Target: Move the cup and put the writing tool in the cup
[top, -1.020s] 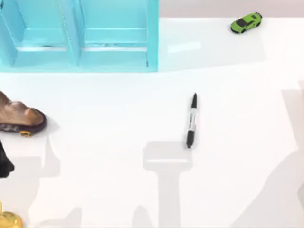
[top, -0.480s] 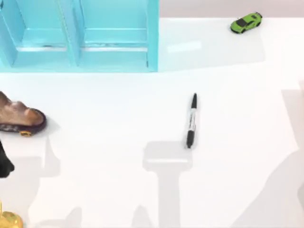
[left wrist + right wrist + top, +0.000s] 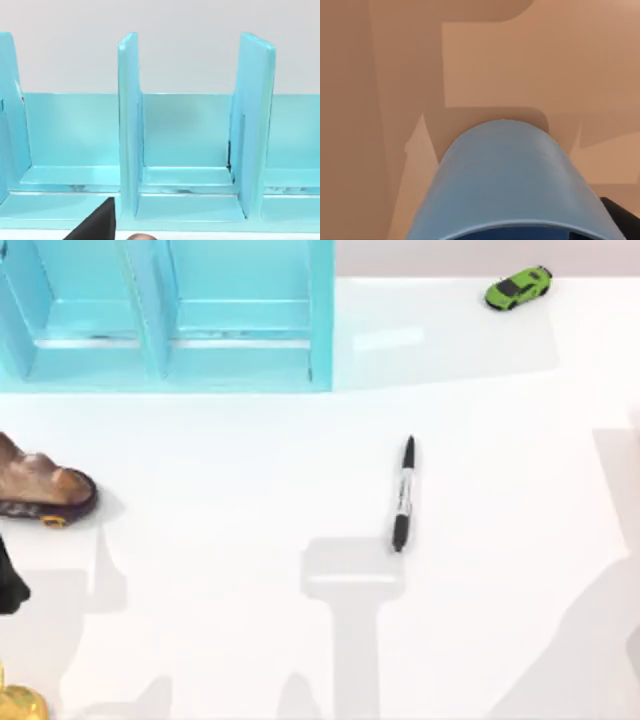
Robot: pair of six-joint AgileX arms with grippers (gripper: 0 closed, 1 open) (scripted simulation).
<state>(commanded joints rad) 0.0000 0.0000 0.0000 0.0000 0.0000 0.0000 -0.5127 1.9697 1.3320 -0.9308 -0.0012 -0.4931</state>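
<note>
At far left of the top view, cut by the edge: a golden object (image 3: 18, 704) nearest the front, a black shape (image 3: 10, 588) just behind it, too cropped to name, and further back a brown shoe-like figure (image 3: 42, 490) on a dark base with a yellow wheel. From the left wrist view, left gripper (image 3: 97, 226) seen as a dark wedge low in the picture, with a sliver of something brown just beside it. Cannot tell whether this gripper is open or closed. Straight ahead of it, the teal divider rack (image 3: 129, 125), upright panels standing and compartments facing it. Same rack along the back left of the white table (image 3: 200, 500) in the top view. Further right, near the middle of the table, the black marker pen (image 3: 402, 495) lying flat, running nearly front to back with a slight tilt, white label band round its middle, touched by nothing. At the back right, a small green toy car (image 3: 518, 288), well apart from the marker. In the right wrist view, the light-blue cup (image 3: 505, 180) pressed close in front of the right gripper (image 3: 621, 216), rounded wall towards the camera, a dark piece of the gripper just beside the cup's edge. Cannot tell how wide this gripper stands or whether it grips the cup.
</note>
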